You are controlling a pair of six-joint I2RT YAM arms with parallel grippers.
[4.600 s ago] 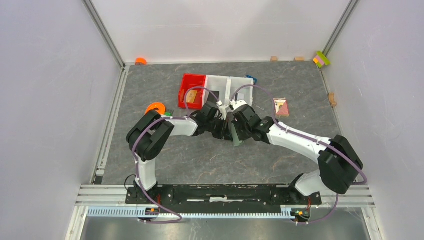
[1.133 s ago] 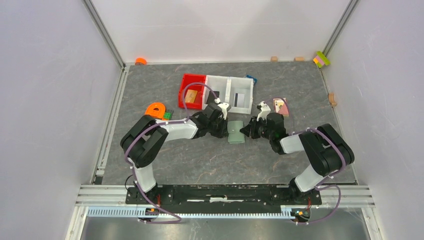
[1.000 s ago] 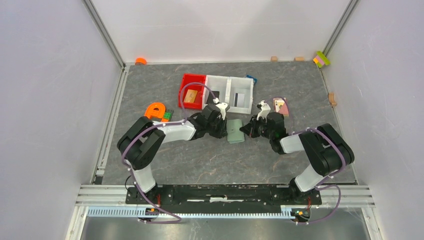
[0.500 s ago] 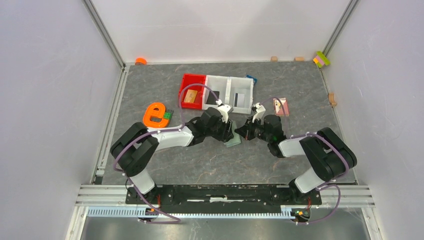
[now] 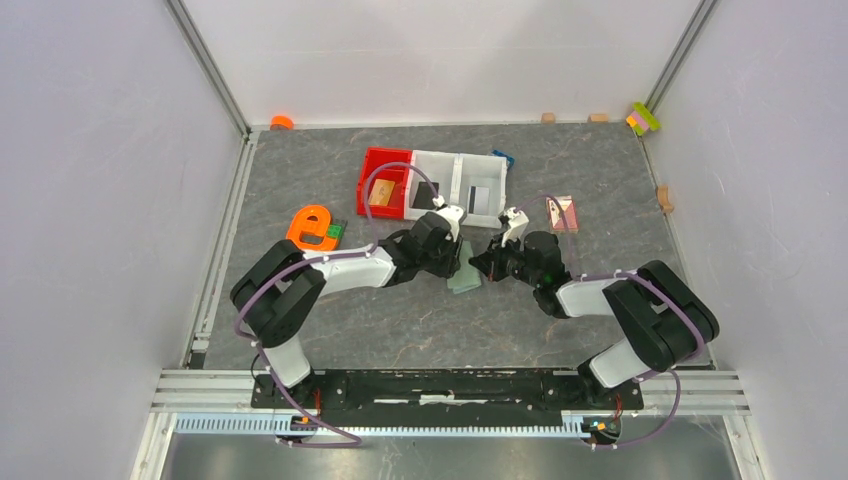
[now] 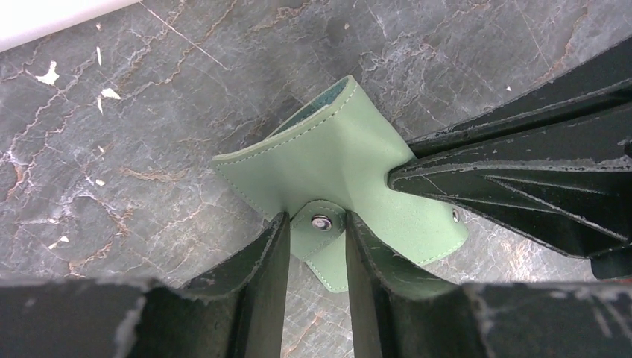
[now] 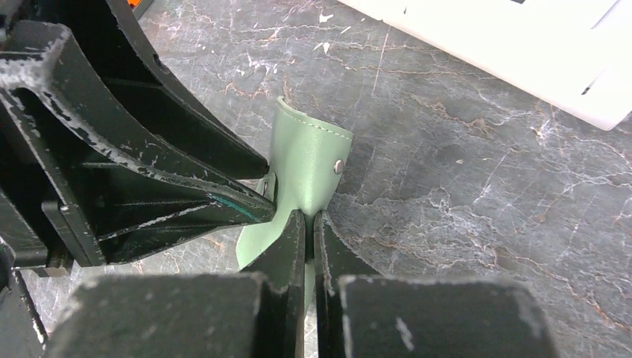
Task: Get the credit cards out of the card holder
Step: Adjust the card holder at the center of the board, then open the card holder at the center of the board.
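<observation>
1. You are at the opening step. The card holder (image 6: 339,160) lies bent on the counter (image 5: 400,320), at 6 o'clock from the white bin (image 5: 455,158), and no card shows from it.
2. Your right gripper (image 7: 308,216) comes in from 3 o'clock, its jaws nearly together and clamped on one leaf of the holder.
3. Your left gripper (image 6: 316,220) comes in from 10 o'clock, jaws apart on either side of the snap tab (image 6: 328,261). I cannot tell whether they pinch it.
4. Next, as I judge it, you need a firm hold on that tab. Then peel it against the right gripper's hold so the pockets open.
5. Both wrist views show the tab and its snap. Both wrist views show the pinched leaf. Only the top view shows all of the bins, whose contents are too small to name.
</observation>
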